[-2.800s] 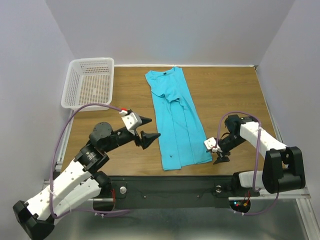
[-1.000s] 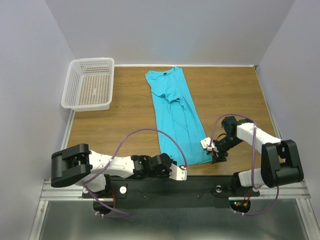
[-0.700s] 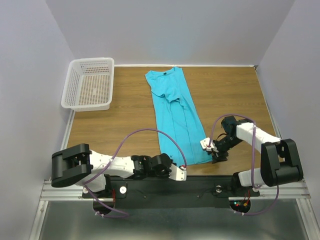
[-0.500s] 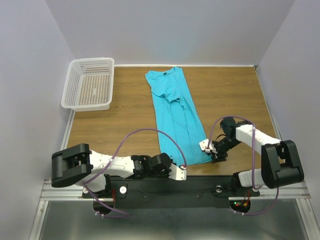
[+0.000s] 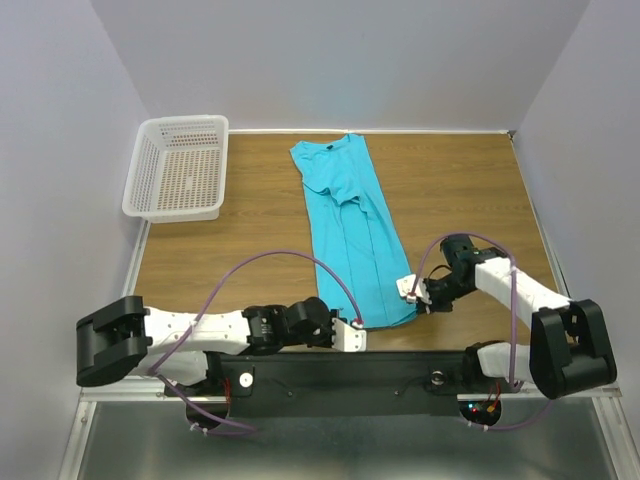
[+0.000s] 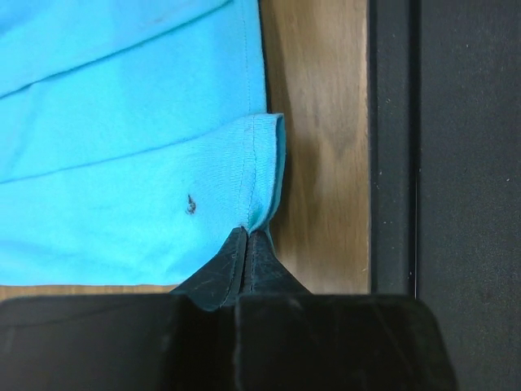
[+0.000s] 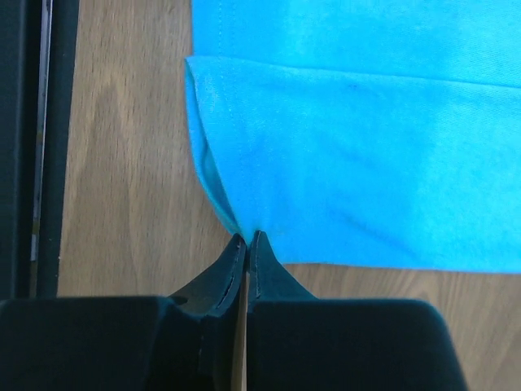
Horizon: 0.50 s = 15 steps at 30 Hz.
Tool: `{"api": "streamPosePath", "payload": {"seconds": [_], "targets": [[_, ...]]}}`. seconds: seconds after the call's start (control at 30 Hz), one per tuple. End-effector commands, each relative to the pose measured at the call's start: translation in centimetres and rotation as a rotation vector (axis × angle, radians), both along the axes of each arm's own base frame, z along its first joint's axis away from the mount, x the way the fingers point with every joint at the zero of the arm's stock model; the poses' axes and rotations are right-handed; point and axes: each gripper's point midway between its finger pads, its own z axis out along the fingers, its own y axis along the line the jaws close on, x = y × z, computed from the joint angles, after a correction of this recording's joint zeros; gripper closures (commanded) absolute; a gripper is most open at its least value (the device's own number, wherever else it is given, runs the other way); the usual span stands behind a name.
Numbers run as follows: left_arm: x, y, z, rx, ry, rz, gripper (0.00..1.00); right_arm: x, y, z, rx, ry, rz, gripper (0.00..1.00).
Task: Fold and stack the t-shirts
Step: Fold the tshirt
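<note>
**Item 1. T-shirt (image 5: pixel 350 235).** Plain turquoise-blue cloth, folded into a long narrow strip. It lay flat down the middle of the table (image 5: pixel 460 185), with the round neck at 12 o'clock near the back wall and the hem at 6 o'clock beside the black base rail (image 5: pixel 350 372). The strip leaned a little, so the hem end sat toward 5 o'clock. Lengthwise creases ran along it. The left wrist view showed a small dark speck (image 6: pixel 190 204) near the hem.

**Item 2. Left gripper (image 6: pixel 247 236).** It was stretched low along the near edge, at the 7 o'clock corner of the hem. The fingers were pressed together and pinched the stitched hem edge, which curled up into a small fold at the tips.

**Item 3. Right gripper (image 7: pixel 247 239).** It was at the 5 o'clock corner of the hem. The fingers were closed tip to tip on the cloth corner, and the edge puckered where it met them.

**Item 4. White mesh basket (image 5: pixel 172 211).** It stood at 10 o'clock on the table, against the left wall and well apart from the shirt.

**Item 5. Purple cables.** The left loop (image 5: pixel 262 258) arched over bare wood at 7 o'clock and crossed the shirt's near end. The right loop (image 5: pixel 470 237) rose over the right forearm at 4 o'clock.

**Item 6. Obstructions.** Only the left cable and the two grippers overlapped the cloth. Bare wood lay on both long sides of the shirt.
</note>
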Motion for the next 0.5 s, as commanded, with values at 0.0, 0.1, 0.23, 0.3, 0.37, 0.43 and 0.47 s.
{"api": "streamPosePath", "payload": {"seconds": [0.0,0.1,0.23,0.3,0.37,0.43,0.47], "targets": [[0.0,-0.2,2.3,-0.076,0.028,-0.008,1.0,0.4,1.2,3.2,0.062,-0.007,-0.067,0.99],[0.3,-0.5,4.3,-0.134,0.052,-0.015,1.0,1.4,2.4,6.0,0.127,0.037,-0.131,0.99],[2.8,-0.2,6.5,-0.189,0.053,0.022,1.0,3.6,3.9,8.6,0.183,0.106,-0.221,0.99],[3.7,-0.4,7.6,-0.206,0.05,0.02,1.0,4.6,4.1,8.9,0.177,0.133,-0.255,0.99],[5.7,0.1,7.8,-0.199,0.035,0.057,1.0,5.9,4.3,8.9,0.162,0.184,-0.309,0.99],[7.4,-0.1,8.8,-0.215,0.006,0.067,1.0,8.1,4.6,9.8,0.167,0.168,-0.337,0.99],[8.2,-0.1,8.5,-0.206,0.006,0.08,1.0,8.6,4.7,9.8,0.16,0.188,-0.368,0.99]]}}
